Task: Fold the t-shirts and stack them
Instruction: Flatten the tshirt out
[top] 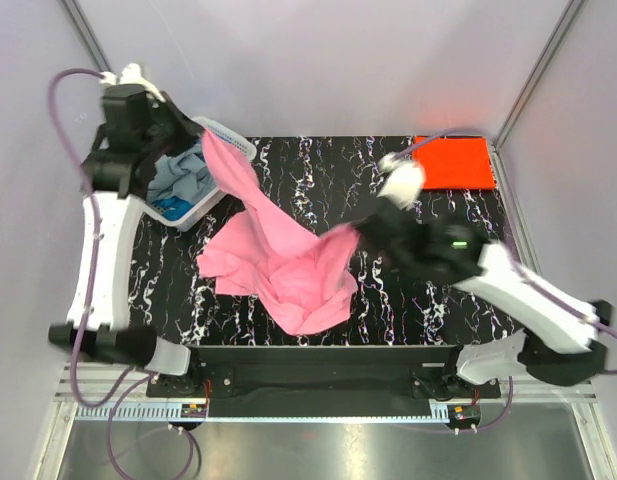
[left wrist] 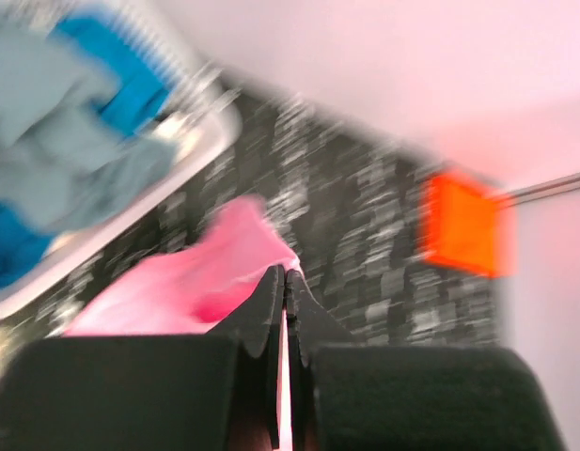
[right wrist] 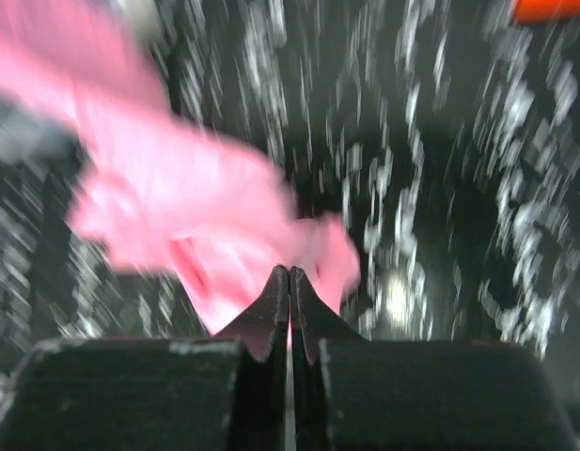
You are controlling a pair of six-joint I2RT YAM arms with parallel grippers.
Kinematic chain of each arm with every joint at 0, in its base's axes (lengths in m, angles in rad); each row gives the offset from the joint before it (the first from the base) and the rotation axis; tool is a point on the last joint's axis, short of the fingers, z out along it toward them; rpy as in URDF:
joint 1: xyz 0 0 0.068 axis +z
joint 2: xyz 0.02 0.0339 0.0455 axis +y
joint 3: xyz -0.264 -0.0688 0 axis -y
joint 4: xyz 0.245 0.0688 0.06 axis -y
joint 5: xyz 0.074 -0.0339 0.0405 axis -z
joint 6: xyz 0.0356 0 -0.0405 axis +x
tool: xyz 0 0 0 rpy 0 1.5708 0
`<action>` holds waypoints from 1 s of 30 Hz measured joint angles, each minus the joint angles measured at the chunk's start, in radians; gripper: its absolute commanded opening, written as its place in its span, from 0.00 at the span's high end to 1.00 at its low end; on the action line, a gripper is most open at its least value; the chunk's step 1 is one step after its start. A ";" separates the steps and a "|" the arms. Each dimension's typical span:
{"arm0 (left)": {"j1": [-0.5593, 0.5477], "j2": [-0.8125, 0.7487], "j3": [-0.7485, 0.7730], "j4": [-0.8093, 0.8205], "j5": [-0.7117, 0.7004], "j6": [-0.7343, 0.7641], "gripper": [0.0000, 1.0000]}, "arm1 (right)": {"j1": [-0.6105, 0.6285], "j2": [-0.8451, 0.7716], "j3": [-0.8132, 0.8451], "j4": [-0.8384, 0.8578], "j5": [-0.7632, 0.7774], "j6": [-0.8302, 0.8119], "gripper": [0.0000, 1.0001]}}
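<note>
Pink everywhere here: a soft pink cloth t-shirt [top: 278, 265] is strung between both arms, its middle slumped on the black white-veined marble-look table [top: 428, 310]. The left gripper [left wrist: 285, 282] is up at the far left over the white plastic lattice basket [top: 201, 216], fingers clamped together on one end. The right gripper [right wrist: 290, 277] is mid-table; that view's smeary, but it looks pinched tight on the shirt's right edge. Grey-blue and blue t-shirts [top: 183, 180] sit bunched in the basket. A folded bright orange-red t-shirt [top: 453, 162] lies in the far right corner.
</note>
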 measured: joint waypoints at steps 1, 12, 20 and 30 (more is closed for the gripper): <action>0.000 -0.043 0.003 0.024 0.016 -0.032 1.00 | -0.017 -0.031 0.063 0.002 0.044 -0.041 1.00; 0.000 -0.404 0.164 0.157 0.088 -0.278 1.00 | -0.034 -0.573 0.221 0.322 0.176 -0.484 1.00; 0.000 -0.491 0.148 0.097 0.100 -0.296 1.00 | -0.034 -0.631 0.348 0.274 0.158 -0.518 1.00; 0.000 -0.214 0.150 0.050 0.096 -0.210 1.00 | -0.034 -0.310 0.188 0.461 0.441 -0.911 1.00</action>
